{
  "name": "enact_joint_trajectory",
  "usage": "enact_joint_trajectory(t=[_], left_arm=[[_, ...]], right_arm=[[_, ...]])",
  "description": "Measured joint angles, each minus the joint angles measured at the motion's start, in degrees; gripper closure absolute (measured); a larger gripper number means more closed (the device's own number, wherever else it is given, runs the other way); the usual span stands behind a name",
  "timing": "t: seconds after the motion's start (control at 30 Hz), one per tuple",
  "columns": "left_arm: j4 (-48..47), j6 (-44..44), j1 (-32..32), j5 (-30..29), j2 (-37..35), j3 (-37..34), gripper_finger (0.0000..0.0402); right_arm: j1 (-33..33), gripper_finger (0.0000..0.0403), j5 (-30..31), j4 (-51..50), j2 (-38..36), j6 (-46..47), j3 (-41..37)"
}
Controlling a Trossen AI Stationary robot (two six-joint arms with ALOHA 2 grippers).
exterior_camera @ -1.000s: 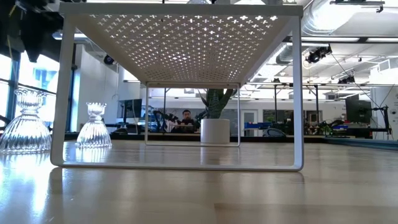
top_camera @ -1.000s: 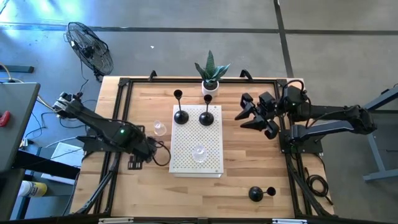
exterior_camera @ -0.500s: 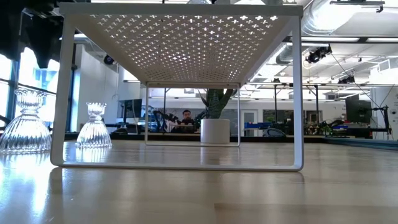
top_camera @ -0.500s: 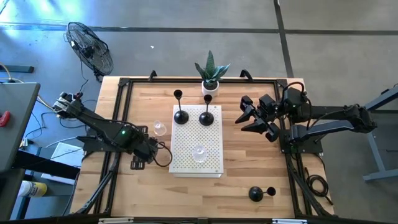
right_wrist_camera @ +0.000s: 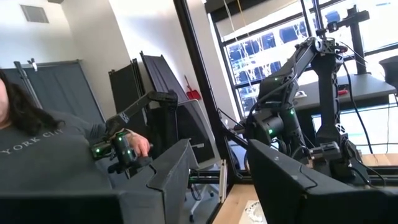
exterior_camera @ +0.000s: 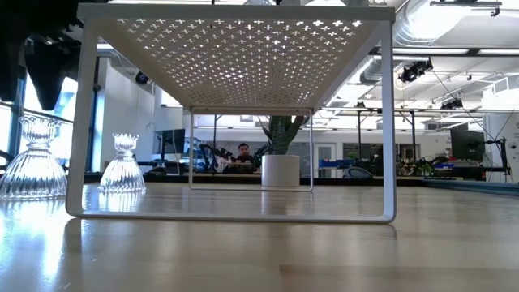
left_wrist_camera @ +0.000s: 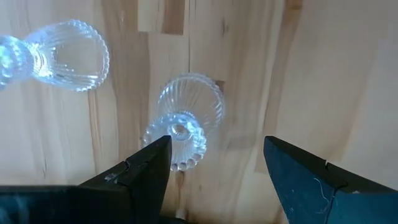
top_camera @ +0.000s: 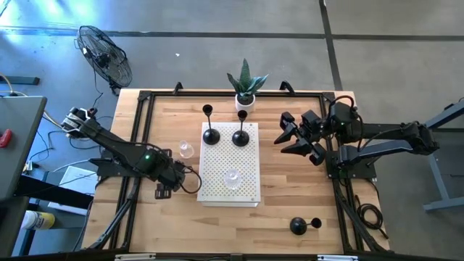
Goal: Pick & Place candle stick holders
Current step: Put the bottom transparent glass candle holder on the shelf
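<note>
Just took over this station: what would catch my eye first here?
The white perforated stand at mid-table, with two black candle stick holders at its far end and a clear glass one nearer the middle. The left gripper hangs open above another glass holder on the wood left of the stand. A third black holder stands upright near the front right.

A wooden table [top_camera: 290, 196] is carrying a white perforated shelf [top_camera: 217, 185] at its middle. Left of the shelf, two clear glass holders [exterior_camera: 32, 162] are standing upright on the wood. A white-potted plant [top_camera: 246, 90] is sitting at the far edge, and a black holder [top_camera: 303, 225] is standing upright near the front right.
</note>
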Motion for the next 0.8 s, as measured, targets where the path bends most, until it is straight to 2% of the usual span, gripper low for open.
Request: enact_joint_trajectory(t=[0.2,0.53,0.8], left_arm=[[0.4,-0.2,0.0,1.0,0.0,-2.1,0.0152],[9.6,-0.7,0.0,1.2,0.0,-7.5,0.0152],[11.0,-2.1,0.0,-3.2,-0.1,-9.1,0.0155]], right_arm=[[0.0,0.0247,0.2,-0.9,0.0,0.0,0.0],[0.0,0.0247,2.2,-3.2,0.0,0.0,0.0],[0.0,0.0247,2.8,-3.3,0.0,-1.8,0.0]])
